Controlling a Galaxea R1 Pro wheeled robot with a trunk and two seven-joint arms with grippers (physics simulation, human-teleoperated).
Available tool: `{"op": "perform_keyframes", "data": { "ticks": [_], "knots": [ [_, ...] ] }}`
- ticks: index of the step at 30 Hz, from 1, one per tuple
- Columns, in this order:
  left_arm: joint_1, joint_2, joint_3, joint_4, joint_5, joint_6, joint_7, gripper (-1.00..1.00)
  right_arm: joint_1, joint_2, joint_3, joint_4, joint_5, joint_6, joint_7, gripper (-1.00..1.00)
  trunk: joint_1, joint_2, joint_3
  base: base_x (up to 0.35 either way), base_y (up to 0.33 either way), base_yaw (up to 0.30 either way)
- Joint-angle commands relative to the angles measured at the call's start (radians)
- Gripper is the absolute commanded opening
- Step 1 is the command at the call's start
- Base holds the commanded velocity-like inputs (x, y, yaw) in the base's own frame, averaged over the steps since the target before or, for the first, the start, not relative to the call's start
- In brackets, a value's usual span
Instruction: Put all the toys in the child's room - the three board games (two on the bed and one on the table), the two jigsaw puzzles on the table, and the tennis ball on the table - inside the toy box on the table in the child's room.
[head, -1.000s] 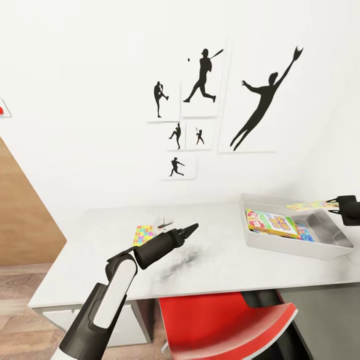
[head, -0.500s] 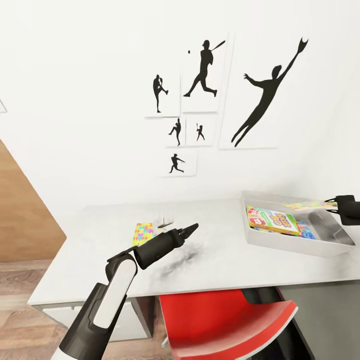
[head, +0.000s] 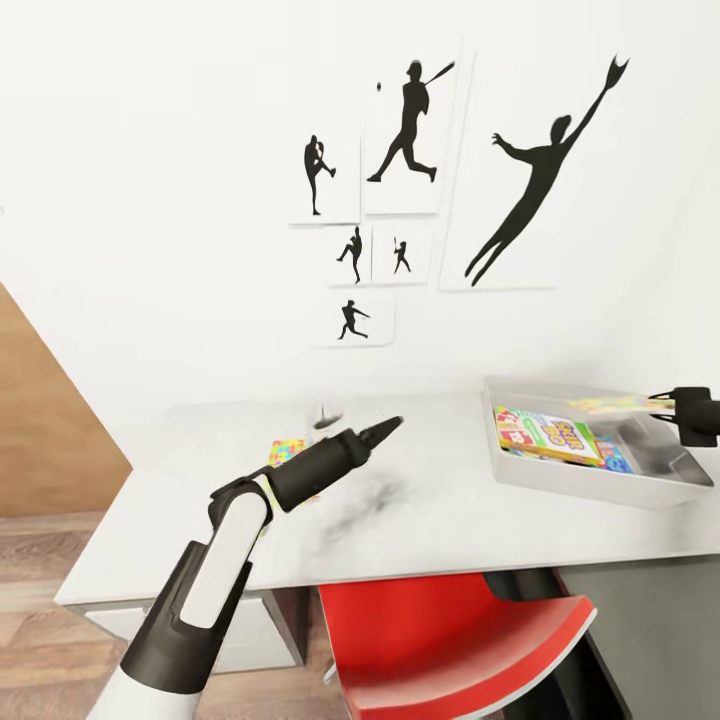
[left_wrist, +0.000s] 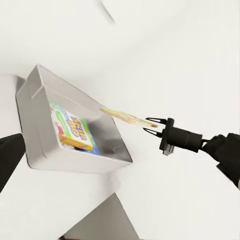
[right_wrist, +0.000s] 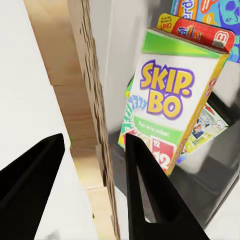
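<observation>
My right gripper (head: 657, 403) is shut on a thin, flat, colourful jigsaw puzzle (head: 605, 406), holding it level over the light-grey toy box (head: 590, 486) at the right end of the table (head: 440, 520). In the left wrist view that puzzle (left_wrist: 124, 116) hangs above the toy box (left_wrist: 35, 100). Inside lie the SKIP-BO board game (head: 548, 437) and a blue one (head: 612, 460). The right wrist view looks past the puzzle's edge (right_wrist: 92, 100) at SKIP-BO (right_wrist: 165, 100). My left gripper (head: 388, 428) hovers open over the table's middle, its arm partly covering a second jigsaw puzzle (head: 285, 449). The bed is out of view.
A red chair (head: 450, 640) is tucked under the table's near edge. Black baseball-player pictures (head: 400, 130) hang on the white wall behind. A wooden wardrobe door (head: 40, 440) and plank floor are at the left. A small blurred pale object (head: 325, 413) sits behind the left gripper.
The head view has shifted slightly. My left arm has risen and reached a bit further, now covering more of the puzzle on the table. The right gripper still holds its puzzle over the toy box.
</observation>
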Motion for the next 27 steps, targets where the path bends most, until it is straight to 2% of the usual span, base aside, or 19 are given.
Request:
{"op": "perform_keyframes", "data": {
  "ticks": [1,3,4,6,9,17,27],
  "knots": [
    [-0.023,0.000,0.001,-0.004,0.032,0.019,0.004,1.00,-0.001,-0.002,-0.003,0.000,-0.027,0.002,-0.014,-1.00,0.001,-0.002,-0.004,0.000,0.000,0.000],
    [-0.060,0.000,0.001,-0.009,0.092,0.043,0.025,1.00,-0.001,-0.006,-0.002,0.005,-0.063,0.004,-0.025,-1.00,0.001,-0.002,-0.007,0.000,0.000,0.000],
    [-0.060,0.000,0.001,-0.009,0.092,0.043,0.025,1.00,-0.001,-0.006,-0.002,0.005,-0.063,0.004,-0.025,-1.00,0.001,-0.002,-0.009,0.000,0.000,0.000],
    [-0.085,0.000,0.000,-0.012,0.142,0.058,0.063,1.00,-0.001,-0.009,-0.002,0.008,-0.097,0.006,-0.036,-1.00,0.001,-0.002,-0.012,0.000,0.000,0.000],
    [-0.108,0.000,0.000,-0.016,0.190,0.071,0.115,1.00,-0.001,-0.011,-0.002,0.011,-0.132,0.007,-0.047,-1.00,0.001,-0.002,-0.017,0.000,0.000,0.000],
    [-0.125,-0.001,-0.002,-0.019,0.228,0.080,0.159,1.00,-0.001,-0.010,-0.001,0.014,-0.159,0.007,-0.055,-1.00,0.001,-0.002,-0.029,0.000,0.000,0.000],
    [-0.130,-0.001,-0.004,-0.020,0.239,0.083,0.171,1.00,-0.001,-0.010,-0.001,0.014,-0.168,0.006,-0.058,-1.00,0.001,-0.002,-0.045,0.000,0.000,0.000]
  ]
}}
